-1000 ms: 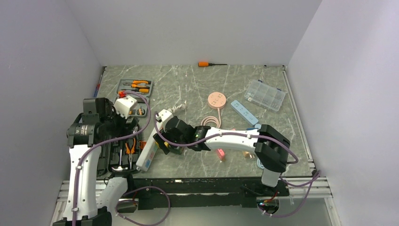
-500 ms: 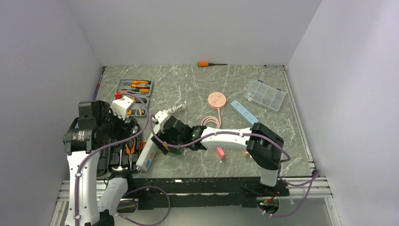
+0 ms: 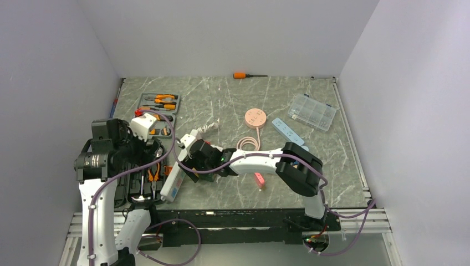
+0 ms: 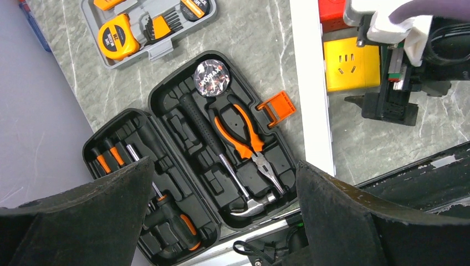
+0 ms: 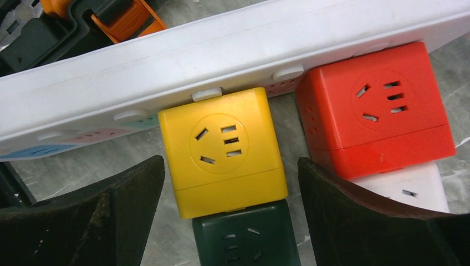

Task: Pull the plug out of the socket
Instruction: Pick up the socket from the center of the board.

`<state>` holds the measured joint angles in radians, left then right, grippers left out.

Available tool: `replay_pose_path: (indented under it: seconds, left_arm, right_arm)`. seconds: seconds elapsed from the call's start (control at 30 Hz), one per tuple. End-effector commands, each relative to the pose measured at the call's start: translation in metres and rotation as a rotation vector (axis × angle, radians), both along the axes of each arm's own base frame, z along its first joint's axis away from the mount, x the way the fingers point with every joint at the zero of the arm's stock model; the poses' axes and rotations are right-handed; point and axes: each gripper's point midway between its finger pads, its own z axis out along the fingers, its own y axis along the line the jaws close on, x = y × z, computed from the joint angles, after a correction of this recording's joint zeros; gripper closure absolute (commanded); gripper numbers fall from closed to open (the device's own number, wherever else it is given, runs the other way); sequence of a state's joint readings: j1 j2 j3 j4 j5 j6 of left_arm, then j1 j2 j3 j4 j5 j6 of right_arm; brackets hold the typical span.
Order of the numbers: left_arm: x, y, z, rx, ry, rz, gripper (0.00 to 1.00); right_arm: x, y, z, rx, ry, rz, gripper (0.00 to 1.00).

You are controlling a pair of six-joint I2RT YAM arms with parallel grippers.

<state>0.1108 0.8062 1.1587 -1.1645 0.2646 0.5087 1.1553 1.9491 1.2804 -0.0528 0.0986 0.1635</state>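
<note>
- Right wrist: straddling yellow cube plug (image 5: pixel 224 152) on long white power strip (image 5: pixel 221 61) with right end effector (image 5: pixel 230 208) spread open.
- Pre-grasp; next likely: clamp cube, pull straight off.

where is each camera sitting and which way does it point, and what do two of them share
Top: high behind the arms, looking down on the table; left arm and right arm show.
Left wrist: above the black tool case, facing down; open left tool frames the bottom.
Right wrist: close above the yellow plug on the white power strip; open right tool either side.
Shared: both wrist views show that plug and strip.
</note>
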Motion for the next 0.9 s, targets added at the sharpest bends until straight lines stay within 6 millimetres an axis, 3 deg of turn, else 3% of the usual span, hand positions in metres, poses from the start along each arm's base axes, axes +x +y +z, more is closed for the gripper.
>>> replay_pose_path:
  seconds: [0.0,0.27,0.47,0.67,0.87]
  left_arm:
    - [0.004,-0.004,0.009,-0.034,-0.030,0.011,0.01]
    - [0.002,-0.003,0.002,-0.029,0.000,0.003,0.01]
    - [-0.001,-0.002,-0.015,-0.015,0.047,-0.015,0.01]
    - [0.001,0.002,-0.044,-0.008,0.129,-0.004,0.01]
    - [0.009,-0.010,-0.043,-0.077,0.175,-0.034,0.01]
  right_arm:
    - [0.011,0.019,0.015,0.057,-0.046,0.003,0.10]
    - [0.014,0.026,-0.001,0.038,-0.033,-0.006,0.23]
    - [0.013,0.021,-0.011,0.014,-0.019,-0.015,0.54]
    - [0.009,0.000,0.002,0.059,-0.024,-0.070,0.75]
    - [0.012,-0.016,0.031,0.156,-0.019,-0.148,1.00]
